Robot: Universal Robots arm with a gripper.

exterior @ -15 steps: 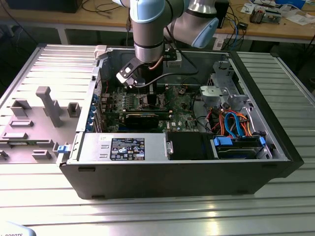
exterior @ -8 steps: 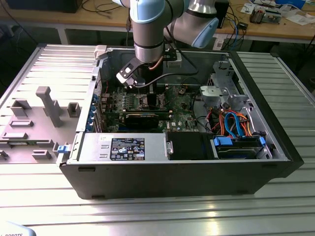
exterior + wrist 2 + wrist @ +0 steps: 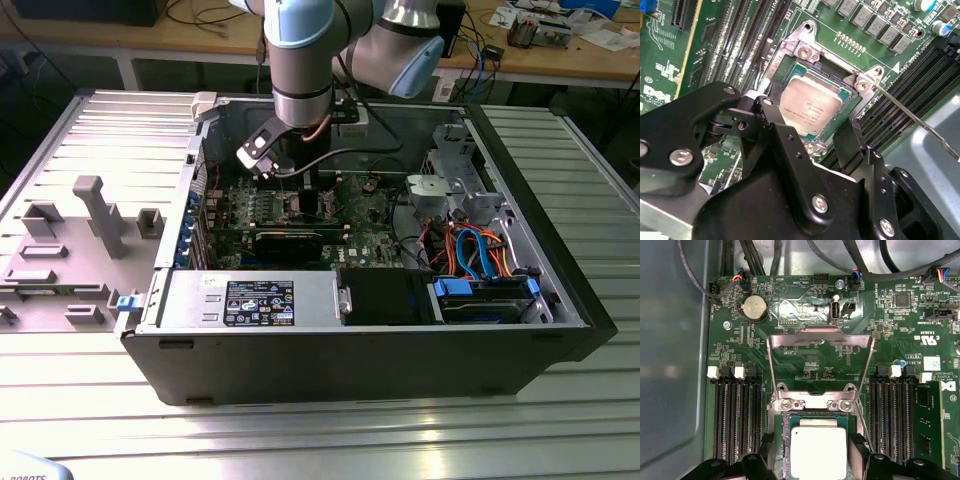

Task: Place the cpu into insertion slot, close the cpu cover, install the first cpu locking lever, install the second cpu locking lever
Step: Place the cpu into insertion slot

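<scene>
Fingers point(image 3: 782, 140) apart, one to each side of the cpu point(image 3: 810, 105), with no clamp on it as far as can be judged. Gripper point(image 3: 812, 445) low over the socket in both wrist views, at the end of the arm point(image 3: 300, 60) reaching down into the open computer case point(image 3: 350, 370). Chip flat and square inside the insertion slot point(image 3: 790, 45), silvery top up: placing judged done or all but done. Not yet closed: cpu cover point(image 3: 820, 332) swung up and back on its hinge, with green board point(image 3: 920, 315) visible through its cut-out. Likewise unlatched: one locking lever point(image 3: 910, 116), a thin wire slanting away from the socket corner. Closing judged to call for a clear sweep above the chip, and for contact with the thin frame alone, never the chip's top. In the way of that sweep: the spread fingers themselves, right over the socket. Little room sideways, with memory slots point(image 3: 735, 420) close on both flanks. Behind the raised cover, a coin battery point(image 3: 754, 307) and black cables point(image 3: 860, 255) along the board's far edge.
</scene>
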